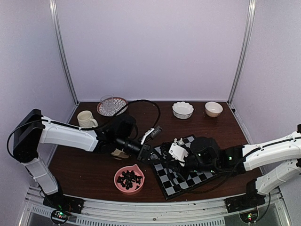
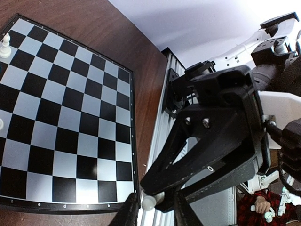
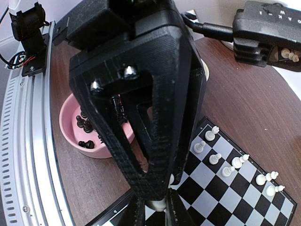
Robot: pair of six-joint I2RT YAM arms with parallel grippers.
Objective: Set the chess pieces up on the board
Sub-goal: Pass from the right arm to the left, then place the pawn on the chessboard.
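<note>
Cream chessman point(image 3: 158, 203) within right claw point(image 3: 157, 210)

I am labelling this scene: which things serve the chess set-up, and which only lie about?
Job: board, white pieces, black pieces in pink bowl.
Lying about: mug, glass dish, scalloped bowl, cream bowl.

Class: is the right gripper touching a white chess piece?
Touching. The right wrist view shows the right gripper shut on a white chess piece, pinched between its fingertips.
</note>
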